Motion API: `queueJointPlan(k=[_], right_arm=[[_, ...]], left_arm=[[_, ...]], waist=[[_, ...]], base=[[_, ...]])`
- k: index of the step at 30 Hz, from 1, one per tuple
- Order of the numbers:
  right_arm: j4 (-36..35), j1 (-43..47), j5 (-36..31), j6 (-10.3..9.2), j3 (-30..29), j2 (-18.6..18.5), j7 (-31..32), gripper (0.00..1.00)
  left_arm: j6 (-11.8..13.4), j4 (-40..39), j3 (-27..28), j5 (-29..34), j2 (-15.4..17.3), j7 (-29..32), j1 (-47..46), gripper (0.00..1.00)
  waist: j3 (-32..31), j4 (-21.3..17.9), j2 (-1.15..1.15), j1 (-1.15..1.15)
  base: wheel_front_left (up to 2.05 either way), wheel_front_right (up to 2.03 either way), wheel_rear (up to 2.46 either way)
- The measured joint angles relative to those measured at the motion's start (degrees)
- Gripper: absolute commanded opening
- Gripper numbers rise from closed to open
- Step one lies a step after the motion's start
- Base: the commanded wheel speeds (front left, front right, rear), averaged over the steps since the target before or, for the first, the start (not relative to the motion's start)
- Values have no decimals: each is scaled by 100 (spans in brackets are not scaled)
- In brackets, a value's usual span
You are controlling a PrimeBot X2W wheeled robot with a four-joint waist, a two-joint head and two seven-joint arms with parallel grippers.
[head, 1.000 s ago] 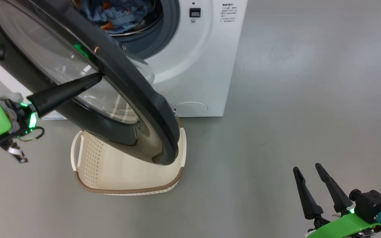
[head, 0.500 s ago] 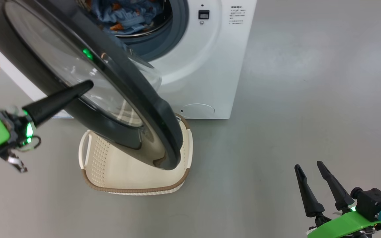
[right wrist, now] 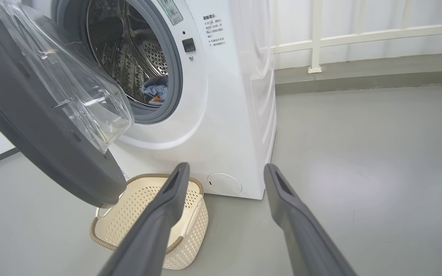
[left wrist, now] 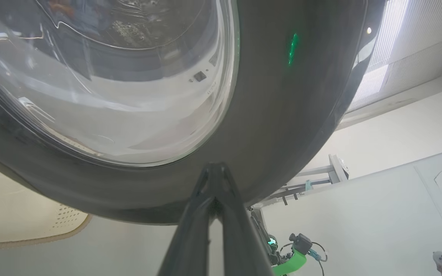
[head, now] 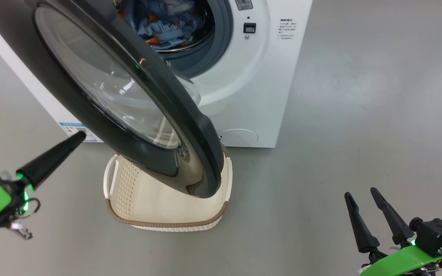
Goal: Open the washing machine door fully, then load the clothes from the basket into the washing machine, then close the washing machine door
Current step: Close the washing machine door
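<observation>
The left gripper (head: 78, 135) has been drawn back off the washing machine door (head: 121, 99). Its fingers are pressed together, and the tip is seen just beside the black rim. The door is swung partly open over the basket (head: 167, 223). The clothes (head: 159, 23) are seen inside the drum of the washing machine (head: 251, 84). The right gripper (head: 361, 192) is held with fingers apart, well clear, gripping nothing.
</observation>
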Motion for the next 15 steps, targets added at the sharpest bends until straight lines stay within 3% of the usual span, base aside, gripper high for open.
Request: queueJointPlan(k=[1,4,5,6,15], right_arm=[[1,1,0,0,2,-15,0,100],[4,1,1,0,8,-47,0,100],[7,1,2,0,9,-59,0,100],[7,2,2,0,9,-67,0,100],[22,20,5,0,0,-141,0,100]], left_arm=[[0,-16,40,9,0,-92,94,5],[0,-35,108,101,2,-360,388,50],[0,-41,114,148,5,-459,493,96],[0,-45,116,169,10,-545,599,100],[0,-34,-164,700,209,-1756,1363,100]], waist=[[-10,5,0,0],[-32,8,0,0],[-36,7,0,0],[-39,6,0,0],[-72,-23,0,0]], base=[[0,0,0],[0,0,0],[0,0,0],[0,0,0],[0,0,0]])
